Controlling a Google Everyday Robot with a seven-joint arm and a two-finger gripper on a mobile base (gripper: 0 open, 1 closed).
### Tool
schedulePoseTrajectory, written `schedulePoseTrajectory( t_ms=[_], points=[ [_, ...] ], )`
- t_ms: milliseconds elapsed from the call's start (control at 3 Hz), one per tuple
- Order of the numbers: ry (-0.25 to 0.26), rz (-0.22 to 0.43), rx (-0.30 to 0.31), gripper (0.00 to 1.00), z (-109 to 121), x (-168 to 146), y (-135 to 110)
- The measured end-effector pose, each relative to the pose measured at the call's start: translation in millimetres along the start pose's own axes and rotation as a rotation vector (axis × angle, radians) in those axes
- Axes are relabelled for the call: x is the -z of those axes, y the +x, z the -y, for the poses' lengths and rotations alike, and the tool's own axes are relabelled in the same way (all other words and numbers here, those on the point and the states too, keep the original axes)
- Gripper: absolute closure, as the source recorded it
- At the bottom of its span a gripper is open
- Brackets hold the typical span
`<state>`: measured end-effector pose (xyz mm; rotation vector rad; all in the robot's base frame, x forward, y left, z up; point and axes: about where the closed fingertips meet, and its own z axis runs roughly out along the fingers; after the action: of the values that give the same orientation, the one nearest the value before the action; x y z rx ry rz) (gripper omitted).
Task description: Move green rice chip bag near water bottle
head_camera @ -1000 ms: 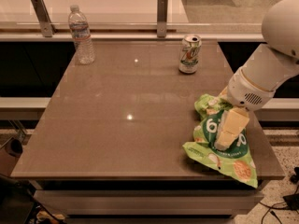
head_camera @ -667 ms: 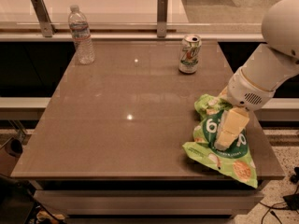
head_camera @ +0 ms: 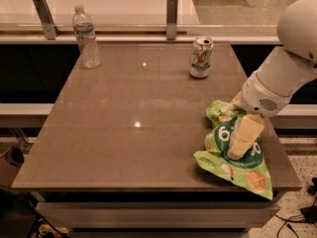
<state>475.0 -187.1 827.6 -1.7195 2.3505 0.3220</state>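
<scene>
Whether the gripper [head_camera: 237, 148] on the crinkled light-green chip bag [head_camera: 247, 176] grips cannot be told; a firm pinch is advised before it is carried to the clear plastic water bottle [head_camera: 85, 38].

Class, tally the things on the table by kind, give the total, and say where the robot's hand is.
Bottles: 1, the water bottle
Cans: 1, the soda can
Snack bags: 1, the green rice chip bag
Total: 3 on the table
The hand is on the bag, by the table's near right corner.
</scene>
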Motion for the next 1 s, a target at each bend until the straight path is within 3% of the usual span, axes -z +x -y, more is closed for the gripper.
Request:
schedulePoseTrajectory(
  t_ms=[1000],
  points=[
    [0.0,0.0,0.0,1.0,0.0,0.3,-0.1]
  ],
)
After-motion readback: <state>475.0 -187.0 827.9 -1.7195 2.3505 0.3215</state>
